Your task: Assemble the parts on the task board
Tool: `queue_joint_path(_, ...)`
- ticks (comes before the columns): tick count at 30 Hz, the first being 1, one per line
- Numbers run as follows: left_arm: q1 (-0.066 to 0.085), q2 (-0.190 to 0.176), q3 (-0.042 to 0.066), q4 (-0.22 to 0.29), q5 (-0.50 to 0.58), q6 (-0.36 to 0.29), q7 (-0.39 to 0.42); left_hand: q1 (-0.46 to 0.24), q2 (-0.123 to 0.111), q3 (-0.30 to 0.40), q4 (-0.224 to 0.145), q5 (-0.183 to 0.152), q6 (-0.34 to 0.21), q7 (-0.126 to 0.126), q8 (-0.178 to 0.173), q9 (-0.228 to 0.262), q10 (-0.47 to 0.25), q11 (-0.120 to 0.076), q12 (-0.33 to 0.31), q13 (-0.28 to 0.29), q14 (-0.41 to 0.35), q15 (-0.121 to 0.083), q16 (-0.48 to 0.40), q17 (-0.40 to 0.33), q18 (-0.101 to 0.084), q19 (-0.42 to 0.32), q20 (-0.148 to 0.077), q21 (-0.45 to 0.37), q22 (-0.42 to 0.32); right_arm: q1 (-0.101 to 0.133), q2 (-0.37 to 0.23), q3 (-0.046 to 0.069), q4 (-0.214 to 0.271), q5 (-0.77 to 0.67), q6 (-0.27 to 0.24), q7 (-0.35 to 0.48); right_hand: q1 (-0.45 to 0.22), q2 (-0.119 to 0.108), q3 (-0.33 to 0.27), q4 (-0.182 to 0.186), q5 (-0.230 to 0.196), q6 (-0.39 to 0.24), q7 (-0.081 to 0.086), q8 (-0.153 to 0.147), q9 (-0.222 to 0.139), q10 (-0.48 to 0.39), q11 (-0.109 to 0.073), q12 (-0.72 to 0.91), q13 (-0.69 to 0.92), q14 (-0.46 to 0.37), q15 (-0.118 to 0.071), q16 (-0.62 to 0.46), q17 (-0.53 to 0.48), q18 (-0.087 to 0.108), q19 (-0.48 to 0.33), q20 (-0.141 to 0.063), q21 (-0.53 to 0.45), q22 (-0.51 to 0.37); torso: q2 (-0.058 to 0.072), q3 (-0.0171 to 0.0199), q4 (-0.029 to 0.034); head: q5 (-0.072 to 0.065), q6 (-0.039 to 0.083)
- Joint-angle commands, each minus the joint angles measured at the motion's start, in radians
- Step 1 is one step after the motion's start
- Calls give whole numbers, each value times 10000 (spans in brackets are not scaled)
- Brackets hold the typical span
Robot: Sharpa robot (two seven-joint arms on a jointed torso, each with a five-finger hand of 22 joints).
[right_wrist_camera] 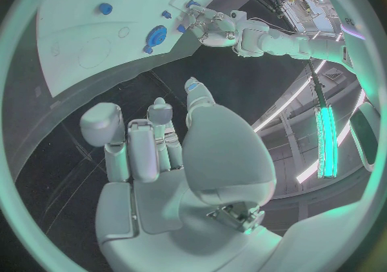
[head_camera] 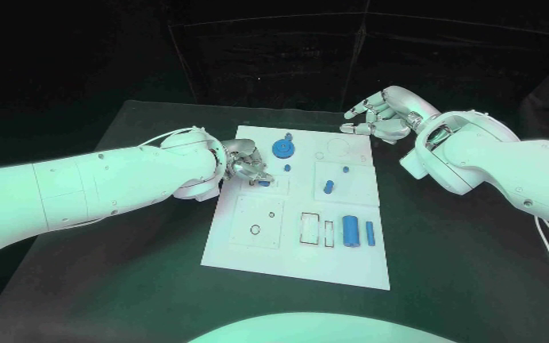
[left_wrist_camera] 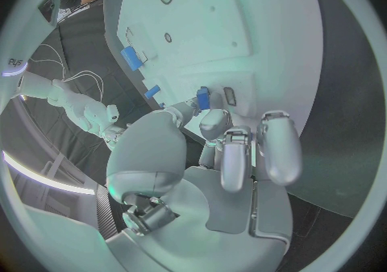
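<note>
The white task board point(head_camera: 343, 260) lies in the middle of the black table. My left hand point(head_camera: 243, 162) hovers over the board's left side and pinches a small blue part point(left_wrist_camera: 203, 98) between thumb and a finger, close above a small slot point(left_wrist_camera: 229, 95). On the board sit a blue gear point(head_camera: 284, 149), a small blue peg point(head_camera: 329, 186) and blue bars point(head_camera: 350, 232) lying flat near the front. My right hand point(head_camera: 378, 117) hangs above the board's far right corner, fingers apart, holding nothing. The right wrist view shows the gear point(right_wrist_camera: 157, 35) and my left hand point(right_wrist_camera: 213, 24).
A black-outlined rectangular slot point(head_camera: 310, 228) and a ring outline point(head_camera: 258, 228) mark the board's front half. Bare black table point(head_camera: 458, 263) surrounds the board on both sides. Two blue pieces point(left_wrist_camera: 131, 58) show on the board beyond my left hand.
</note>
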Motion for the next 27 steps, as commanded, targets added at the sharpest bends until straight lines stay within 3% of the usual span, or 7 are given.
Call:
queue_joint_path(1, -35, 55, -34, -18, -85, 308, -17, -407, -147, 1120, -1094, -29, 86, -96, 72, 43, 89, -8, 103, 65, 1040, -47, 33, 2635, -73, 142, -19, 63, 48, 20, 15, 8, 3, -26, -98, 108, 20, 92, -46, -2, 47, 45, -23, 50, 5, -59, -26, -58, -29, 426, -40, -79, -35, 199, -70, 10, -44, -29, 1, 3, -1, 1, 0)
queue_joint_path(9, -34, 165, -33, -147, -85, 342, -11, -857, -244, 760, -778, -30, 215, -156, 155, 102, 170, -64, 265, 202, 1040, -99, 33, 2635, -86, 172, -68, 115, 144, 20, 1, 8, 17, -26, -99, 99, 17, 90, -53, 0, 50, 42, -22, 49, 5, -82, -25, -89, -62, 420, -40, -98, -61, 211, -96, 10, -77, -94, 0, 4, -4, -5, -49)
queue_joint_path(27, -31, 310, -31, -291, -85, 310, -4, -1175, -360, 298, -556, -34, 419, -259, 336, 217, 414, -153, 633, 548, 1040, -173, 33, 2635, -132, 251, -138, 278, 403, 20, 28, 8, 11, -26, -75, 97, 17, 92, -73, 5, 65, 28, -18, 47, 1, -140, -22, -161, -138, 392, -38, -183, -175, 233, -149, 10, -149, -223, 5, -2, 7, -59, -89)
